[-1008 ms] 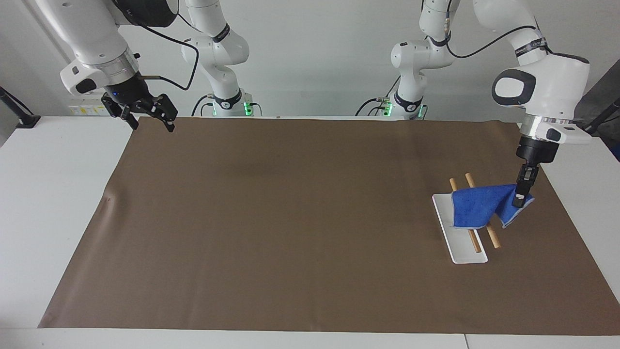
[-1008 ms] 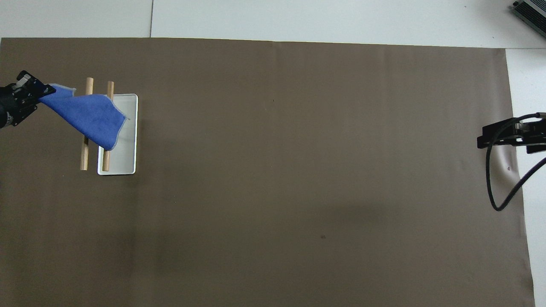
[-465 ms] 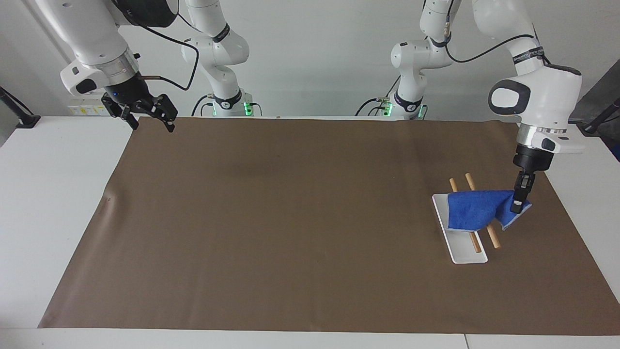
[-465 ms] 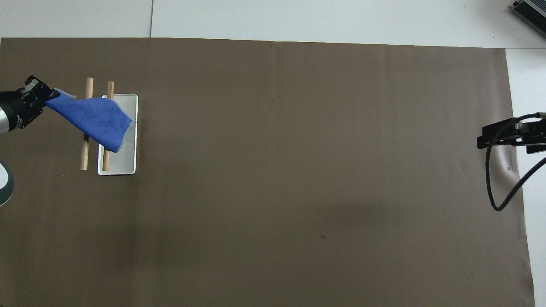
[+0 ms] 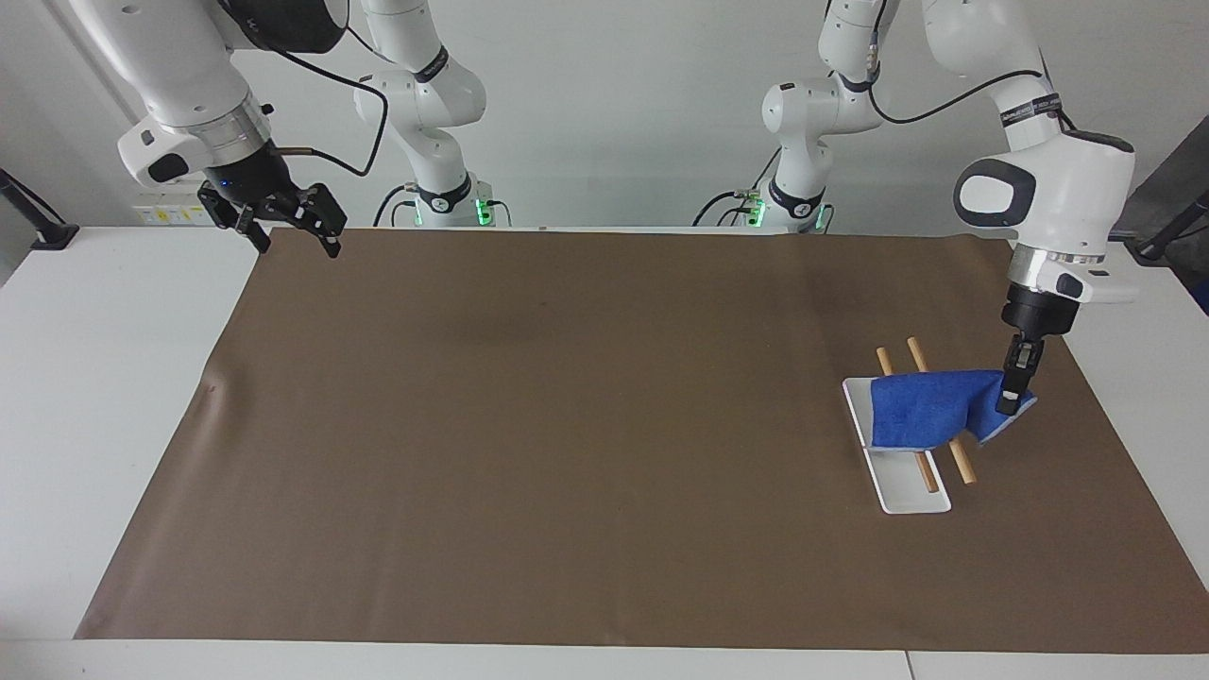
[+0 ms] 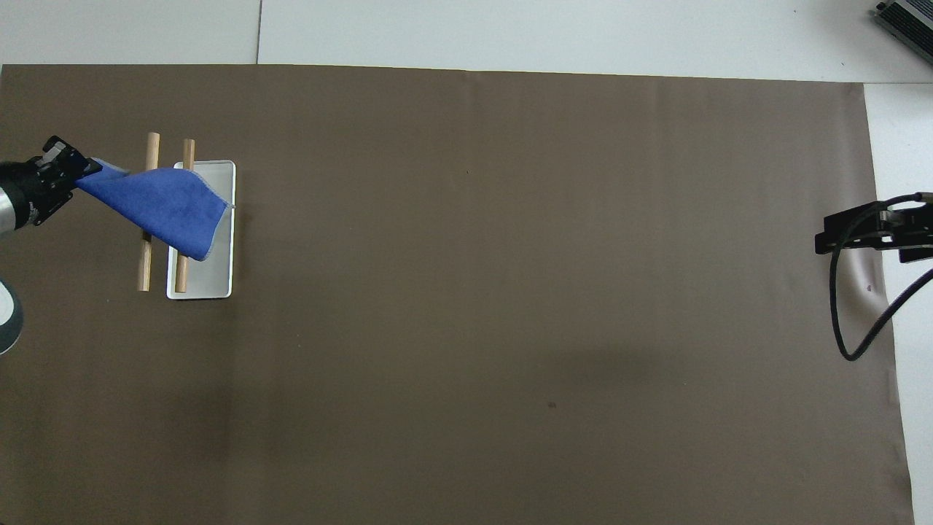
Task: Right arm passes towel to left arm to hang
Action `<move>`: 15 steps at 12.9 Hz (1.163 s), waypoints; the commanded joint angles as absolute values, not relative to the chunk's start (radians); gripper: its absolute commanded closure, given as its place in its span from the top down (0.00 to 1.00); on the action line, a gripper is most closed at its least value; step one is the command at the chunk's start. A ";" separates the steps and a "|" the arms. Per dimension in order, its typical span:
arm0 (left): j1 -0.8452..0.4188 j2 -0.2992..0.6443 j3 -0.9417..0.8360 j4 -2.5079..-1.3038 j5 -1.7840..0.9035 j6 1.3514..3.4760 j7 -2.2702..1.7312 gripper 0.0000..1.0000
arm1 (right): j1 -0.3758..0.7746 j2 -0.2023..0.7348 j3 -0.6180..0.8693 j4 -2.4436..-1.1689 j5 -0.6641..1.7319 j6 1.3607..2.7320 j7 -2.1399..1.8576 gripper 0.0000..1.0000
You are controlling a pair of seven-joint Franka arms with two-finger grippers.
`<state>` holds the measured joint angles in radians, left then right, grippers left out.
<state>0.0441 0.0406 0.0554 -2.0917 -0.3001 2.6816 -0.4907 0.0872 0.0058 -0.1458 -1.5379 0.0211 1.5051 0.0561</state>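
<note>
Left gripper (image 5: 1010, 395) pinches one corner of the towel (image 5: 921, 410), which drapes from it across two wooden rods (image 5: 961, 461); right gripper (image 5: 281, 223) waits, fingers spread.

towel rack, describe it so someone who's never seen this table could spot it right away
Start at the brown mat that covers the table and go to the left arm's end. There a flat white tray carries two wooden rods side by side, with the blue towel draped over them and the left gripper shut on one corner. Nothing else rests on the mat.
</note>
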 commanded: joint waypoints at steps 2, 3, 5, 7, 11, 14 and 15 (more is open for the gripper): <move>0.051 0.025 0.074 -2.118 -0.284 2.666 -0.477 0.03 | 0.092 -0.015 -0.156 -1.560 0.037 1.503 0.074 1.00; 0.051 0.023 0.074 -2.118 -0.284 2.655 -0.477 0.22 | 0.083 -0.015 -0.158 -1.560 0.037 1.503 0.071 1.00; 0.051 0.023 0.075 -2.117 -0.284 2.645 -0.477 0.61 | 0.081 -0.017 -0.158 -1.562 0.035 1.505 0.072 1.00; 0.051 0.021 0.075 -2.117 -0.284 2.640 -0.477 0.96 | 0.083 -0.017 -0.156 -1.565 0.032 1.508 0.071 1.00; 0.052 0.020 0.112 -2.115 -0.282 2.611 -0.476 1.00 | 0.086 -0.021 -0.155 -1.572 0.031 1.508 0.064 1.00; 0.051 0.020 0.124 -2.115 -0.282 2.600 -0.466 1.00 | 0.084 -0.023 -0.155 -1.575 0.031 1.508 0.049 1.00; 0.051 0.018 0.124 -2.115 -0.282 2.583 -0.462 1.00 | 0.084 -0.023 -0.155 -1.575 0.031 1.508 0.031 1.00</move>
<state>0.0466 0.0399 0.1227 -2.1013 -0.2994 2.6193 -0.4771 0.0858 0.0048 -0.1563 -1.5440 0.0211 1.5051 0.0537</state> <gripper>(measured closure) 0.000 0.000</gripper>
